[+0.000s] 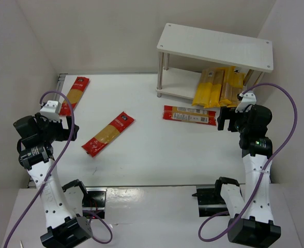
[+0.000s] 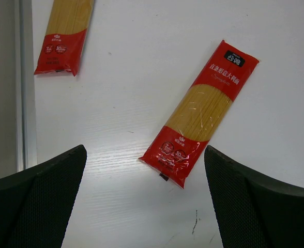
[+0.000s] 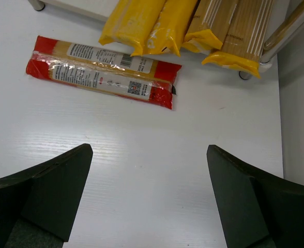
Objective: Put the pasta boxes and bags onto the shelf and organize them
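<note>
The white two-tier shelf [image 1: 214, 46] stands at the back right. Several yellow pasta packs [image 1: 217, 87] lie on its lower tier, their ends sticking out over the front; they also show in the right wrist view [image 3: 157, 20]. One red-ended pack lies on the table in front of the shelf [image 1: 189, 115]. A second red-ended pack [image 1: 108, 133] lies diagonally mid-table, just ahead of my left gripper [image 2: 201, 113]. A third [image 1: 74, 94] lies at the far left [image 2: 64, 36]. My left gripper [image 2: 147, 206] and my right gripper [image 3: 149, 201] are open and empty above the table.
A metal rail [image 2: 25, 82] runs along the table's left edge. White walls close in on the left, back and right. The shelf's front right leg [image 3: 289, 26] stands near the right wall. The arm bases and cables sit at the near edge.
</note>
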